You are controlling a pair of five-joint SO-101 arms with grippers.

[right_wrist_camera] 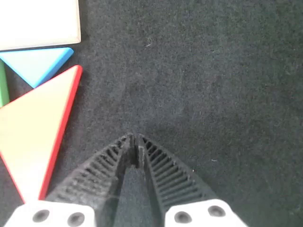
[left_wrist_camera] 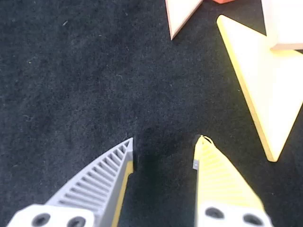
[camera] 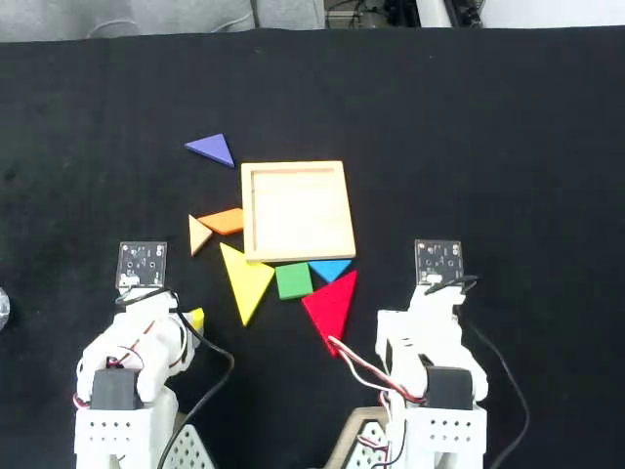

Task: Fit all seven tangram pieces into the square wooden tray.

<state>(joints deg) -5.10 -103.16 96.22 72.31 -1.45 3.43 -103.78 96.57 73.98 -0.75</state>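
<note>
Black cloth (camera: 488, 147) w/ left claw (left_wrist_camera: 165, 142) low, parted & empty; right claw (right_wrist_camera: 135, 138) low, pinched closed, empty.

7 tangram pcs (camera: 246, 278), 1 tray (camera: 293, 166), 2 arms (camera: 137, 347)

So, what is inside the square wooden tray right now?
Inside the square wooden tray only its bare wooden floor shows, with no piece in it. The green square and blue triangle lie outside, beside its near edge. Nothing covers the floor, so no part is hidden.
</note>
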